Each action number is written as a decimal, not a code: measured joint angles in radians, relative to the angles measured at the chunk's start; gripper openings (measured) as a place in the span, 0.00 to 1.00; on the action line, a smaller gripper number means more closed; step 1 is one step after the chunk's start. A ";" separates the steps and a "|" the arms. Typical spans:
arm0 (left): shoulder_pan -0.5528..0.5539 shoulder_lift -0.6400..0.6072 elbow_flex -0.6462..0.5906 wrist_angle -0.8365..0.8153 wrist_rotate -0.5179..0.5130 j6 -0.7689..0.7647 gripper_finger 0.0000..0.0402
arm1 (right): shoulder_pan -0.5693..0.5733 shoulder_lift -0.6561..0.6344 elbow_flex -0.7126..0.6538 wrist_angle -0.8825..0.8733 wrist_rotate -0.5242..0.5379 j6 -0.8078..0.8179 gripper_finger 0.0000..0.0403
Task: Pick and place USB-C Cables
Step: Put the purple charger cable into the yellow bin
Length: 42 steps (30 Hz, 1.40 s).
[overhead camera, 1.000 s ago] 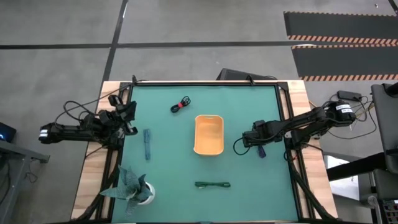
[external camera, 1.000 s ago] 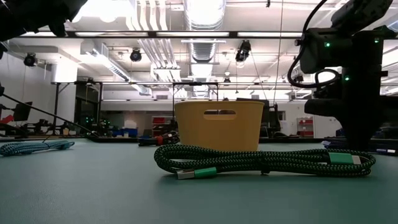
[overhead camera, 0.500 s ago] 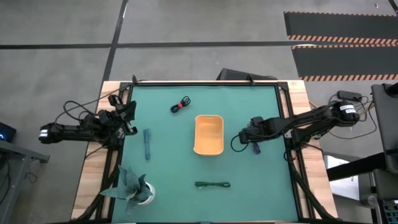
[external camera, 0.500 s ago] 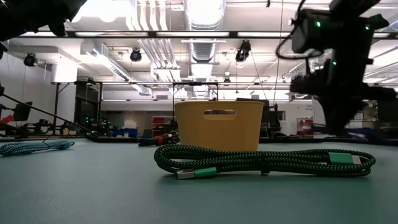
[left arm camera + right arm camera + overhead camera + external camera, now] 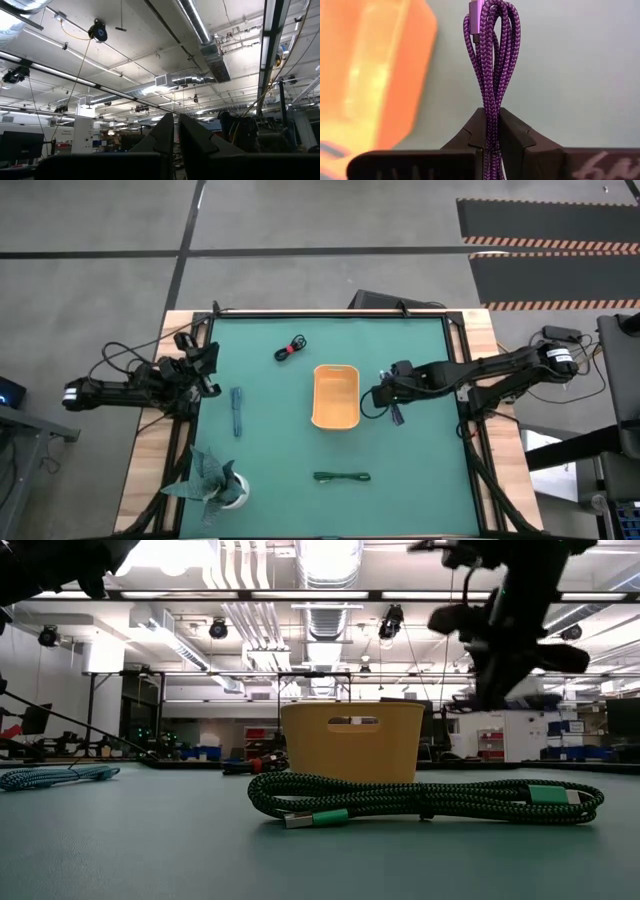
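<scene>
My right gripper (image 5: 492,120) is shut on the purple cable bundle (image 5: 492,60) and hovers just right of the orange tray (image 5: 336,396), above the mat; the low view shows it high up (image 5: 500,630). The dark green cable (image 5: 342,476) lies flat near the table's near edge. The light blue cable (image 5: 236,410) lies on the left. The red-and-black cable (image 5: 291,349) lies beyond the tray. My left gripper (image 5: 210,370) waits at the table's left edge, fingers together (image 5: 176,122) and pointing up at the ceiling. My right gripper pinches the purple bundle between its two fingers, several strands together, around the bundle's middle. The fingers point down toward the mat and lie along the bundle. The looped far end (image 5: 492,15) reaches past the fingertips, clear of the table.
A teal folded-paper plant in a white pot (image 5: 212,483) stands at the near left corner. Black wires trail from both arms along the table's sides. Open green mat lies between the tray and the dark green cable (image 5: 420,798).
My right gripper, still shut on the purple cable, has risen and moved toward the table's left, from near the right edge to just beside the orange tray. The cable has travelled with it, lifted clear. The other cables and my left arm have kept still.
</scene>
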 joint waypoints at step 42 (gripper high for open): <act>0.000 0.000 0.000 0.000 0.000 0.003 0.03 | -0.015 0.358 0.611 -0.031 0.030 0.188 0.03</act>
